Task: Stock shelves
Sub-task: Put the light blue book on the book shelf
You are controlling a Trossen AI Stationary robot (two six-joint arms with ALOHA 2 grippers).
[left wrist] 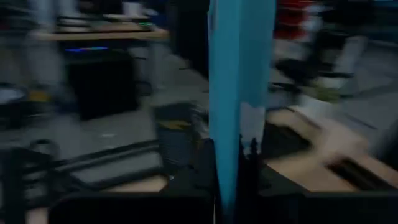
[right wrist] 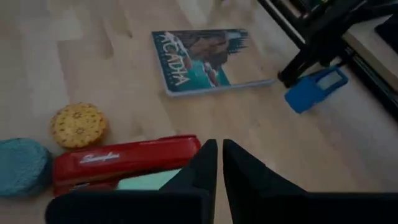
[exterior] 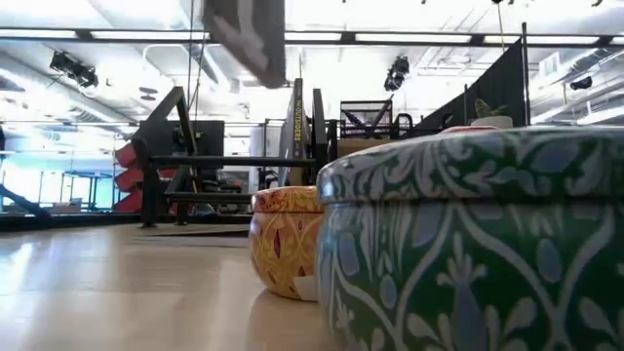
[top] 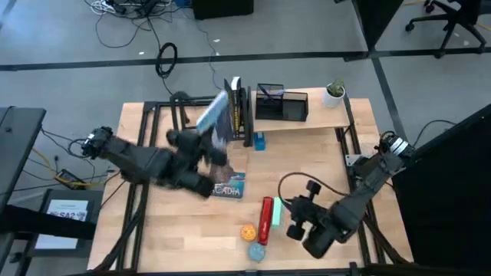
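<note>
Green patterned tin fills the low view's foreground, a yellow tin just beside it. From the left, the black tube rack stands at the table's back; the left gripper pinches a blue book, tilted above it. The "Acadia" book lies flat mid-table, then the red stapler. Behind, the wooden plank shelf stands just right of the upright books. At right, the right gripper hovers with fingers nearly pressed together, holding nothing.

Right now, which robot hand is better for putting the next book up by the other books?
Left. The left hand already grips a blue book held up in the air beside the standing books. The right hand is shut and empty, low by the red stapler.
</note>
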